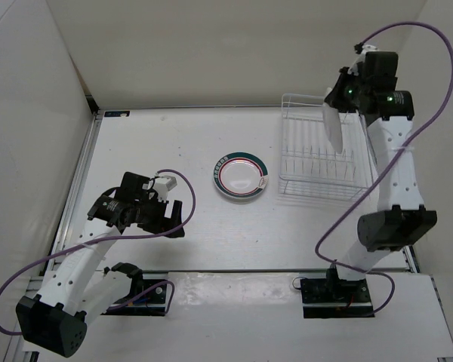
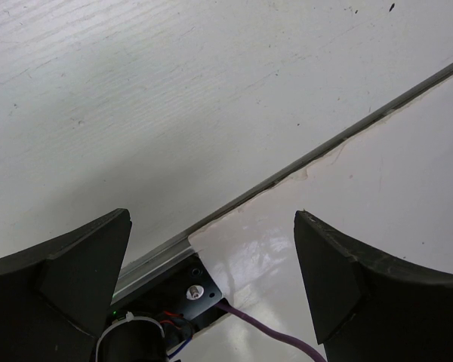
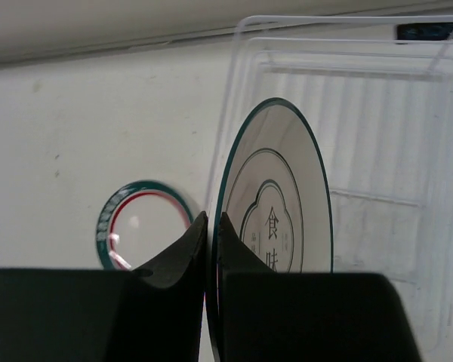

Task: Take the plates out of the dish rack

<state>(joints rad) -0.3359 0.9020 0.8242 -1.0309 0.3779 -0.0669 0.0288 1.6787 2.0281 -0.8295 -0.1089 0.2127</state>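
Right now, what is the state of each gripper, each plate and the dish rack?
dish rack: standing on the table, no free plate in it.
held plate: upright on edge, over the dish rack.
second plate: lying flat on the table, beside the rack.
right gripper: shut on the held plate's rim.
left gripper: open, holding nothing.

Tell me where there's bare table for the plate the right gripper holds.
Bare table lies left of the flat plate, out to the side wall, and behind it to the back wall. The right side is crowded: the dish rack sits close beside that plate, and the right gripper holds the upright plate there.
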